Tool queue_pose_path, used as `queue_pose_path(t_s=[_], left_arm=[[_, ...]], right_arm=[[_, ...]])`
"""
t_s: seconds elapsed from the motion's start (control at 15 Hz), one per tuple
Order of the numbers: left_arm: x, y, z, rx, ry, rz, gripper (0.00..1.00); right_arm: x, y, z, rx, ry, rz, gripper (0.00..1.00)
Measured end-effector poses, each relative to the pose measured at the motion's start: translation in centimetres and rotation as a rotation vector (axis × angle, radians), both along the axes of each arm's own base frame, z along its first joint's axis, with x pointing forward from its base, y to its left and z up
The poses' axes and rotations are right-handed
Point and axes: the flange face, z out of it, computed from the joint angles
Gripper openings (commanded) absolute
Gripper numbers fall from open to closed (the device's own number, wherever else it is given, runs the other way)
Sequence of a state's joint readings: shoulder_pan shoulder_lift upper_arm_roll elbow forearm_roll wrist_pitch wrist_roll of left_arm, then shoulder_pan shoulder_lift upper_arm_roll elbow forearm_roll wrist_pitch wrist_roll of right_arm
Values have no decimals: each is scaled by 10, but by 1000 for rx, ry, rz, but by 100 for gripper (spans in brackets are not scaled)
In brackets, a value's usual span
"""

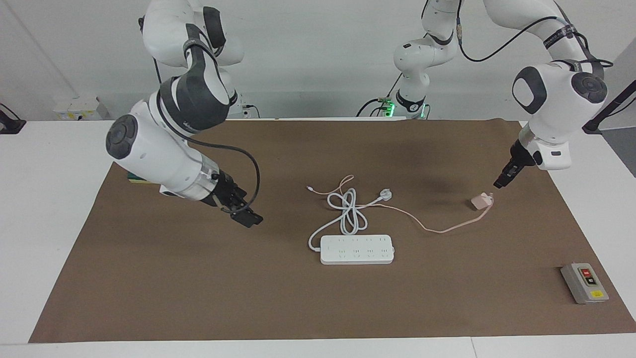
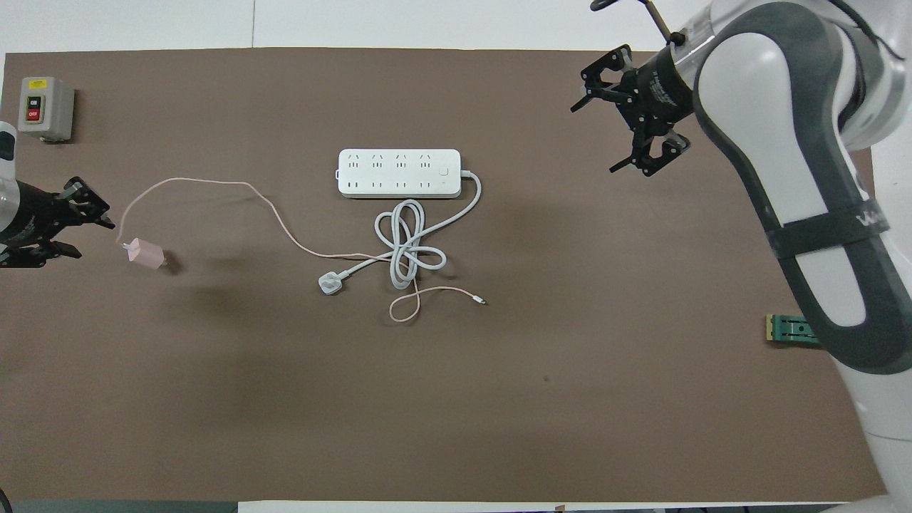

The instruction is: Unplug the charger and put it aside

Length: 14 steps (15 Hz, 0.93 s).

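The left tool, right of centre in the facing view, hangs just above the charger with its fingers spread wide and holding nothing. The charger is still falling to the tabletop, well apart from the strip, so the placing looks nearly done. Best to lift straight up, clear of the pink cable. The right tool, also wide, is moving fast at centre-left.

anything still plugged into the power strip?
No. Every socket on the power strip shows bare. The charger is apart, in the air just above the mat, toward the left arm's end, beside the left end effector.
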<state>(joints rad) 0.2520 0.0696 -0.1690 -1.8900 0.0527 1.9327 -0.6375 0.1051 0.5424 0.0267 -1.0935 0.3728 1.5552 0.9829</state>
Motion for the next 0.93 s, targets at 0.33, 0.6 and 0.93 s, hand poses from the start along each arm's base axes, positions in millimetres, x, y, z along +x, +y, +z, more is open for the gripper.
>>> queue_pose_path(t_s=[0.33, 0.6, 0.93], left_arm=[[7, -15, 30, 3, -35, -106, 100], [5, -35, 68, -7, 28, -325, 100], [-6, -32, 101, -41, 117, -584, 100]], right_arm=[[-24, -66, 49, -113, -142, 390, 100], [-36, -113, 79, -201, -244, 735, 100], [-75, -144, 128, -242, -268, 889, 100]])
